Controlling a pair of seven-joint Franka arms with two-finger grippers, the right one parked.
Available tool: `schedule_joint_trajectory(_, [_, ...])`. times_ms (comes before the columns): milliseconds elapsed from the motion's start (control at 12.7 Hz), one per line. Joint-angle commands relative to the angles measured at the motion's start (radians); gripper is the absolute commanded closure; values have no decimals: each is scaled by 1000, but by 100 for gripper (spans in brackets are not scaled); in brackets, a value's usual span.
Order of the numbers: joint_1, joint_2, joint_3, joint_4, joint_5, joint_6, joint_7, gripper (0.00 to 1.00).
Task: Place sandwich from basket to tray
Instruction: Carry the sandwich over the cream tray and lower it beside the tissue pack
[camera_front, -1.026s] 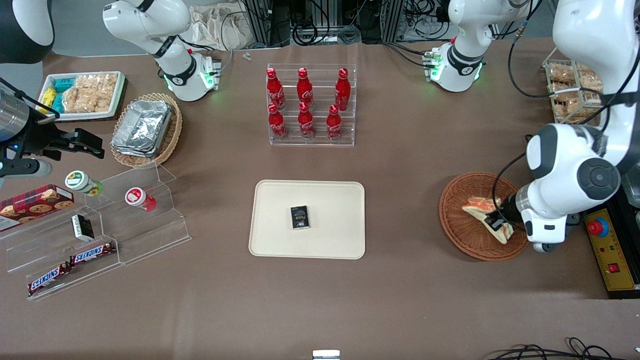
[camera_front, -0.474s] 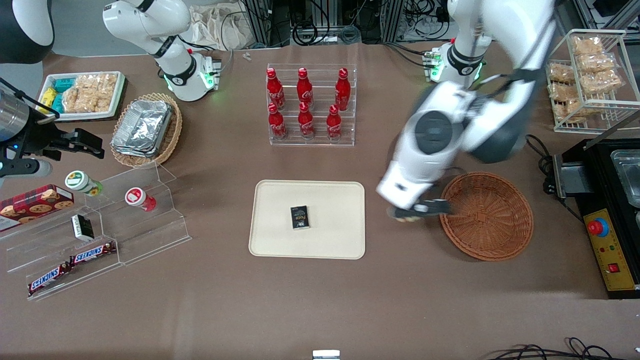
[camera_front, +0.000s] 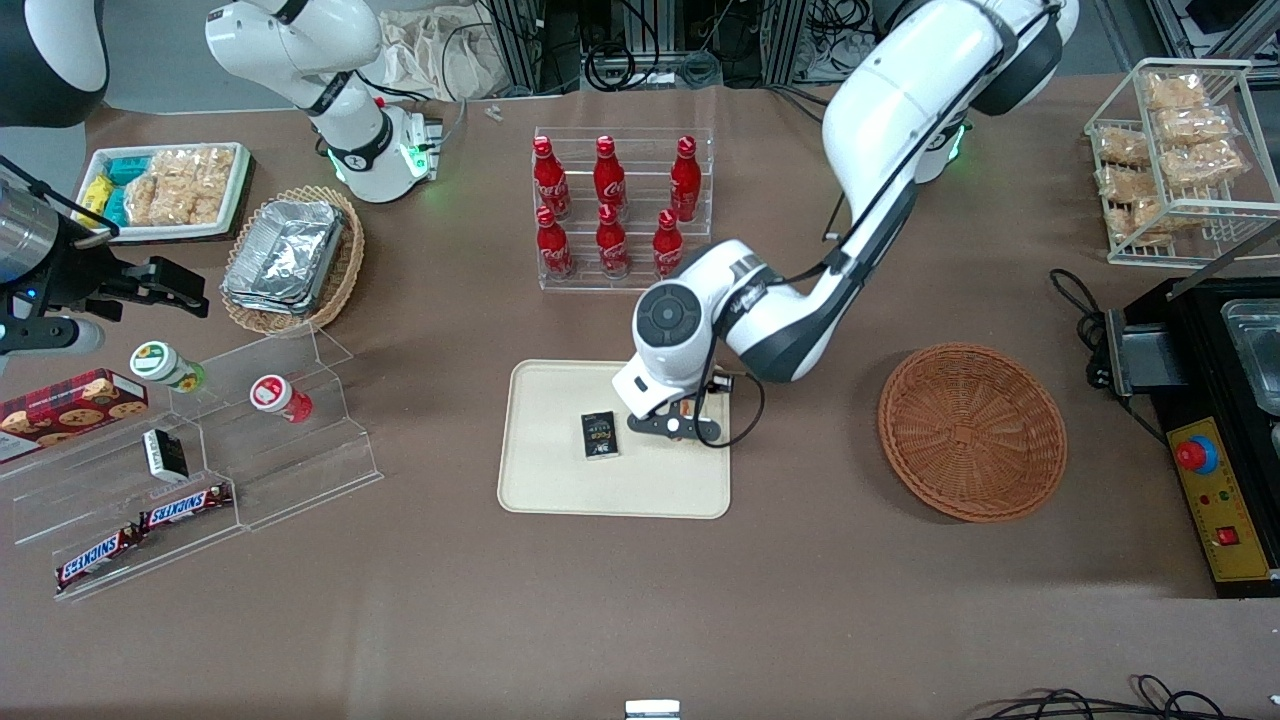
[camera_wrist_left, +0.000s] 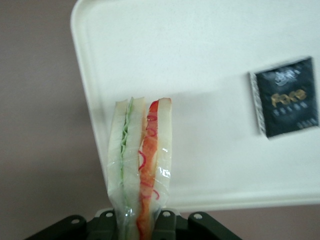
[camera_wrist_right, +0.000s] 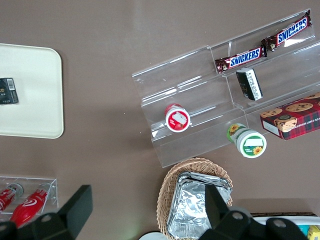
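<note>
My left gripper (camera_front: 677, 424) hangs over the cream tray (camera_front: 560, 485), above the part of it nearest the basket. It is shut on the sandwich (camera_wrist_left: 140, 165), a film-wrapped wedge of white bread with green and orange-red filling, held on edge between the jaws of the gripper (camera_wrist_left: 141, 223). In the wrist view the sandwich hangs over the tray (camera_wrist_left: 200, 115) close to its rim. In the front view the arm hides nearly all of the sandwich. The reddish-brown wicker basket (camera_front: 972, 432) sits empty toward the working arm's end.
A small black packet (camera_front: 599, 435) lies on the tray beside the gripper, also the black packet (camera_wrist_left: 286, 97) in the wrist view. A clear rack of red bottles (camera_front: 620, 215) stands farther from the camera than the tray. An acrylic snack shelf (camera_front: 200, 450) and a foil-pan basket (camera_front: 290, 260) lie toward the parked arm's end.
The gripper carried the sandwich sideways from above the basket and lowered it to above the tray. The basket now holds nothing.
</note>
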Motion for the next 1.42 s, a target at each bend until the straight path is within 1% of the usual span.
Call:
schedule_joint_trajectory(0, [1,37,6,53,20,27,24,100])
schedule_joint_trajectory(395, [10,113,14,180,21,49,22,100])
schedule_joint_trajectory(474, [16,118,14,182,19,49,22,94])
schedule_joint_trajectory(553, [16,129,14,182,20,50,21,78])
schedule_joint_trajectory(632, [16,130,14,182,19,52,13,49])
schedule_joint_trajectory(711, [15,133,14,182,20,61,11,12])
schedule_joint_trajectory(789, [15,132,17,182,21,76,10,0])
schedule_joint_trajectory(947, [13,113,23,182,24,75,2,0])
schedule_joint_trajectory(1105, [19,58,25,181,22,62,-7,0])
schedule_joint_trajectory(1342, [21,-67,97,174,4,-41,8,0])
